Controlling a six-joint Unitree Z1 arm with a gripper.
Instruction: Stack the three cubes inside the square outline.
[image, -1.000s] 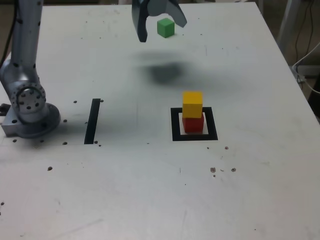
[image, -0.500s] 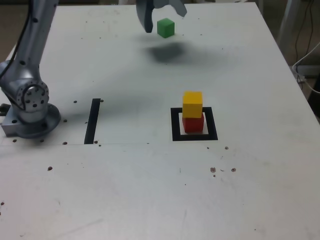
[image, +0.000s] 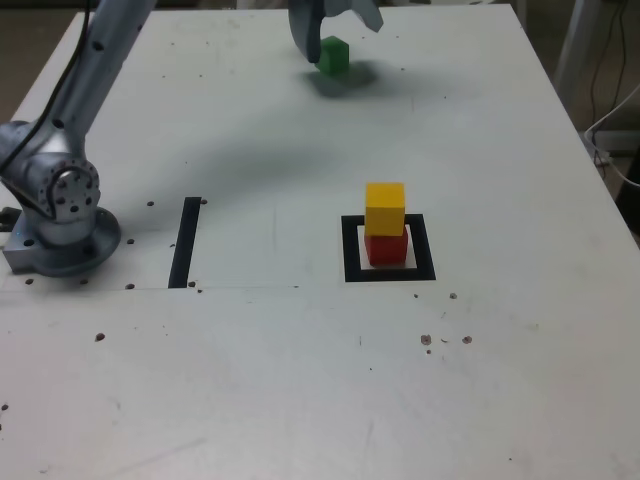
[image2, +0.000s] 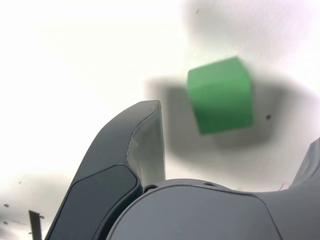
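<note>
The jaws are spread wide and hold nothing. The green cube (image: 333, 54) sits on the desk (image: 300, 380) between them, near the far edge, with bare room all around it. Well away from the jaws, the yellow cube (image: 385, 208) rests on the red cube (image: 386, 248) inside the square outline (image: 350, 250).

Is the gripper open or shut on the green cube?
Open. In the wrist view the gripper has its jaws spread wide, with the green cube lying on the table between them, clear of both fingers and not gripped.
</note>
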